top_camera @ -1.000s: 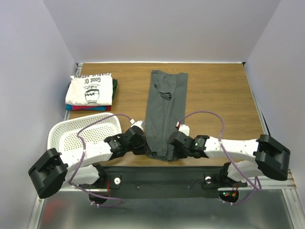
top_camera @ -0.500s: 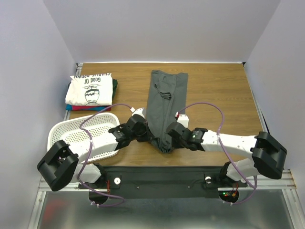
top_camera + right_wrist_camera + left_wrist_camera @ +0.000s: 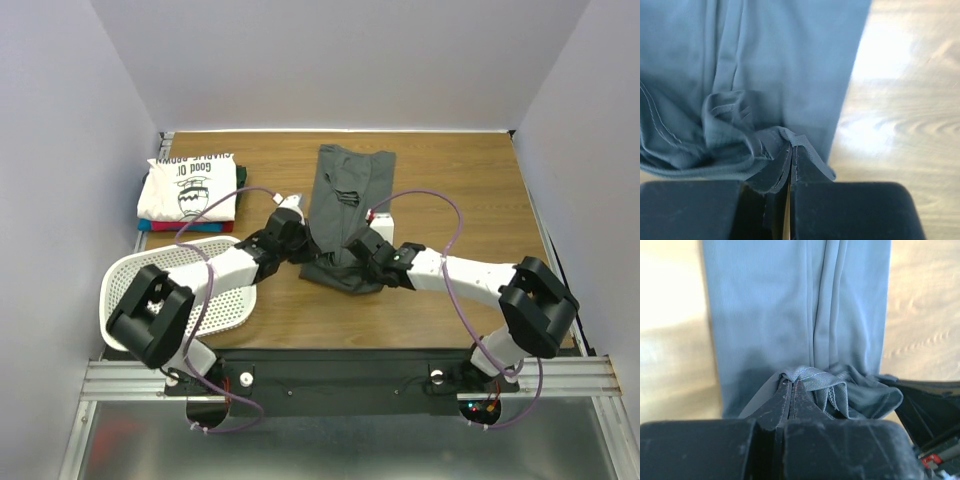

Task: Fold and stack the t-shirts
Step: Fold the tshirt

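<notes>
The charcoal-grey t-shirt (image 3: 345,205) lies as a long narrow strip up the middle of the table, its near end lifted and doubled back over itself. My left gripper (image 3: 297,237) is shut on the hem's left corner (image 3: 805,375). My right gripper (image 3: 357,248) is shut on the hem's right corner (image 3: 790,137). Both pinch bunched grey cloth above the flat part of the shirt (image 3: 765,300). At the far left sits a stack of folded t-shirts, a white printed one (image 3: 192,187) on top, with red, blue and dark green edges (image 3: 190,226) under it.
A white perforated plastic basket (image 3: 150,280) stands upright at the near left, under my left arm. Bare wooden table (image 3: 470,190) stretches to the right of the grey shirt. Purple cables loop over both arms.
Both grippers have carried the grey shirt's near hem away from the table's front edge toward the far end, folding the lower part up over the rest.
</notes>
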`<move>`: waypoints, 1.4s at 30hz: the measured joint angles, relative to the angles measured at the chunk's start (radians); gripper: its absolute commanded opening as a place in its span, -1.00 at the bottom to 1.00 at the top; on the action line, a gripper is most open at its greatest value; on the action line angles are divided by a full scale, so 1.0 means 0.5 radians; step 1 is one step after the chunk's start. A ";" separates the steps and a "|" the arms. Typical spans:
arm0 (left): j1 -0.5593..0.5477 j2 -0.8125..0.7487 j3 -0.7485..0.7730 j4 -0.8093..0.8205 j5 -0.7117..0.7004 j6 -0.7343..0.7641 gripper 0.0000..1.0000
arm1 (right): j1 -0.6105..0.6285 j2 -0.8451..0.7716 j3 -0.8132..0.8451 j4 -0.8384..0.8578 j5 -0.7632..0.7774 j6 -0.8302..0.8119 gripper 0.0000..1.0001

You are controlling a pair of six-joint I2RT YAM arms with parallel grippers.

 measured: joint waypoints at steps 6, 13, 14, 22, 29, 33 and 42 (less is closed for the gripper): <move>0.108 0.279 0.288 0.076 0.053 0.173 -1.00 | -0.179 0.157 0.136 0.055 0.044 -0.191 -0.99; 0.249 0.498 0.536 0.103 0.124 0.314 -1.00 | -0.381 0.342 0.342 0.146 0.045 -0.413 -0.99; 0.273 0.530 0.578 0.101 0.132 0.329 -1.00 | -0.409 0.365 0.369 0.159 0.044 -0.441 -0.99; 0.402 0.779 0.923 0.115 0.224 0.417 -1.00 | -0.607 0.524 0.572 0.234 0.006 -0.607 -0.99; 0.459 1.030 1.173 0.117 0.305 0.475 -1.00 | -0.707 0.756 0.798 0.272 -0.040 -0.710 -0.99; 0.504 1.133 1.270 0.111 0.359 0.503 -1.00 | -0.740 0.851 0.904 0.274 -0.067 -0.748 -0.99; 0.587 1.353 1.483 0.118 0.459 0.564 -1.00 | -0.793 0.960 1.026 0.284 -0.098 -0.778 -0.99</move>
